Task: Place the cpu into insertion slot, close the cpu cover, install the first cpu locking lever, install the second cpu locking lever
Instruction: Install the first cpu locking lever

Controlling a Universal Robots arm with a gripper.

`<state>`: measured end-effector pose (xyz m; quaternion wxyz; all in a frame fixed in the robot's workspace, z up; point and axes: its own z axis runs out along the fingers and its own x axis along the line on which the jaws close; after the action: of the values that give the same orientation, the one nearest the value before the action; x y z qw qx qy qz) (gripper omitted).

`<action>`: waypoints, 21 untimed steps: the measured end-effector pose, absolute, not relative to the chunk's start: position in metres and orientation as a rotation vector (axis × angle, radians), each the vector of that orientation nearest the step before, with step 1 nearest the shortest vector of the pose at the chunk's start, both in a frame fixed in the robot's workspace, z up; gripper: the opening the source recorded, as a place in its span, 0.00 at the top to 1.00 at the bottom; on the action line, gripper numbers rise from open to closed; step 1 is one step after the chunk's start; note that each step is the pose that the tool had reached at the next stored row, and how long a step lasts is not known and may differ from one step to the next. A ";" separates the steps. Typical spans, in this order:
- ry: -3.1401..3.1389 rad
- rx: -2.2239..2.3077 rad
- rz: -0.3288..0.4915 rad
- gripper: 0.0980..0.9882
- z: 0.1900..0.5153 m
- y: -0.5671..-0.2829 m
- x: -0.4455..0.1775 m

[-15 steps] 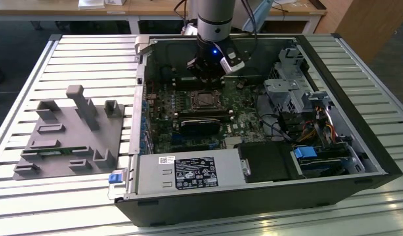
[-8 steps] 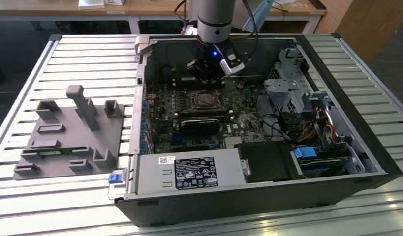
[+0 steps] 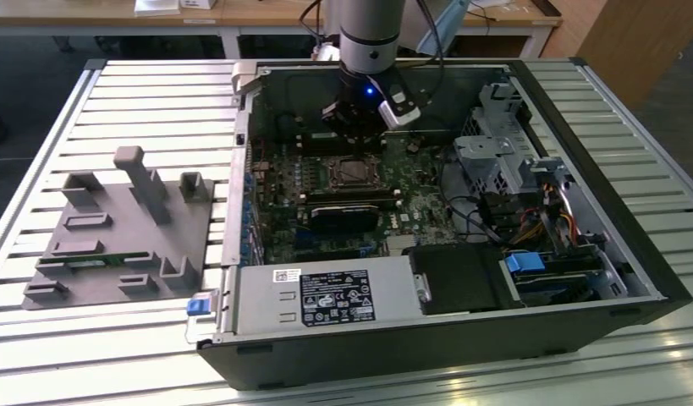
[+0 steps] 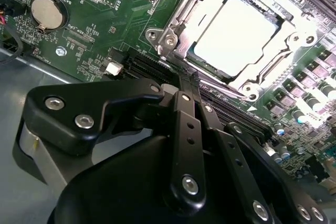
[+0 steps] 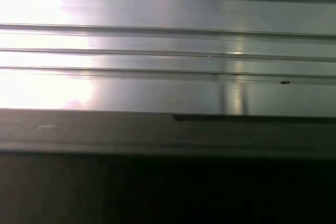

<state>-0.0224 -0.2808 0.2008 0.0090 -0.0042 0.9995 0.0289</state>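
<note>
In the second wrist view the hand (image 4: 185,85) sits nearest, fingers pressed together and holding nothing, its tip beside the insertion slot (image 4: 237,35). Beyond it the cpu (image 4: 239,31) already lies seated, with the cpu cover (image 4: 181,17) framing it so the levers can pin it.

Ribbed metal surface (image 3: 120,93) carrying two things.
An open black computer case (image 3: 617,254) lies on it; a grey fixture block (image 3: 120,233) sits beside, toward the exterior view's left.
</note>
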 end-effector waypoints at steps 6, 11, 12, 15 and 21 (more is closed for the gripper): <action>3.123 -0.013 0.061 0.98 0.198 -0.281 -0.021; 3.123 -0.013 0.058 0.98 0.199 -0.281 -0.021; 3.123 -0.013 0.058 0.98 0.199 -0.281 -0.021; 3.123 -0.013 0.058 0.98 0.201 -0.281 -0.021; 3.123 -0.013 0.056 0.98 0.201 -0.281 -0.021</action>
<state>-0.0211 -0.2807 0.2007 0.0089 -0.0042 0.9998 0.0178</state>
